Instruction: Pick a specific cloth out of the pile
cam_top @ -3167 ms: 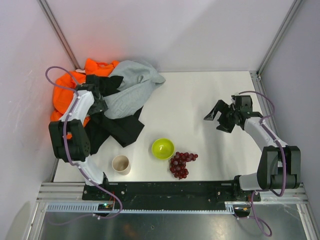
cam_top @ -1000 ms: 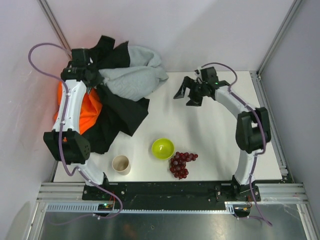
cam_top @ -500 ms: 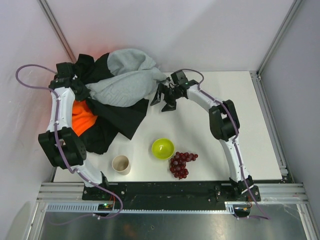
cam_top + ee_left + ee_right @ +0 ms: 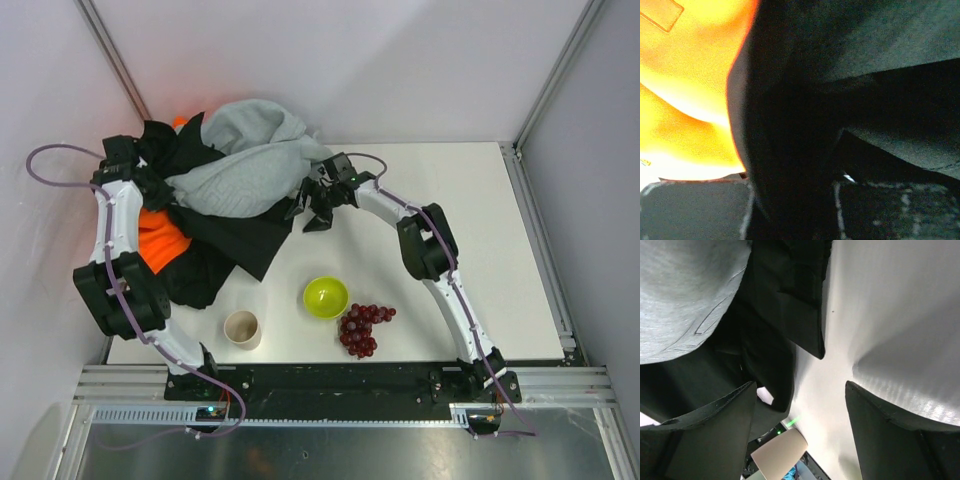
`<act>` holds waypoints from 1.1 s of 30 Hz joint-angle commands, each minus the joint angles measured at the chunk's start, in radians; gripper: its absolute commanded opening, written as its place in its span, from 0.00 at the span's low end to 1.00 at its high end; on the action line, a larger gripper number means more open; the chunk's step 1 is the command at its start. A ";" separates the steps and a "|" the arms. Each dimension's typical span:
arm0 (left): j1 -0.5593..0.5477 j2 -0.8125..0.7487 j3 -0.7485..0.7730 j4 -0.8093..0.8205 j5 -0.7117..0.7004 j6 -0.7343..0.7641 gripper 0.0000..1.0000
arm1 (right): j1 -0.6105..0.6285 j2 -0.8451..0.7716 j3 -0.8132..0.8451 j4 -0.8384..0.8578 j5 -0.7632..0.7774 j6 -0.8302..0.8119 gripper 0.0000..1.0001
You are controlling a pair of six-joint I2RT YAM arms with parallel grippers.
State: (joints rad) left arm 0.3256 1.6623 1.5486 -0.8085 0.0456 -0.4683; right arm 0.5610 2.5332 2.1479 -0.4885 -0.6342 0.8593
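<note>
While the paper cup, green bowl and grapes sat up front, the right gripper hung wide open and empty beside the pile. Farther back, the grey sweatshirt lay over the cloth, which the left gripper pinched tight.

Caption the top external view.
Left gripper grips soft black garment in orange, grey and black clothes pile; open right gripper hovers alongside.
</note>
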 commanded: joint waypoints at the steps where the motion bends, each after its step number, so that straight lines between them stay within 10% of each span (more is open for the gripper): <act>1: 0.028 0.017 -0.025 0.006 0.030 0.051 0.14 | 0.009 0.003 0.064 0.052 -0.045 0.037 0.76; 11: -0.002 -0.075 -0.102 0.011 0.266 0.114 0.95 | 0.017 0.010 0.127 0.148 -0.099 0.152 0.78; 33: -0.016 -0.488 -0.481 0.102 0.509 0.105 1.00 | 0.031 0.024 0.123 0.284 -0.158 0.333 0.80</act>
State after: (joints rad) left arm 0.3161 1.2186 1.0801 -0.7666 0.4854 -0.3656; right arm 0.6064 2.5755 2.2688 -0.2474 -0.7582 1.1774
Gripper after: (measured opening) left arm 0.995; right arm 0.798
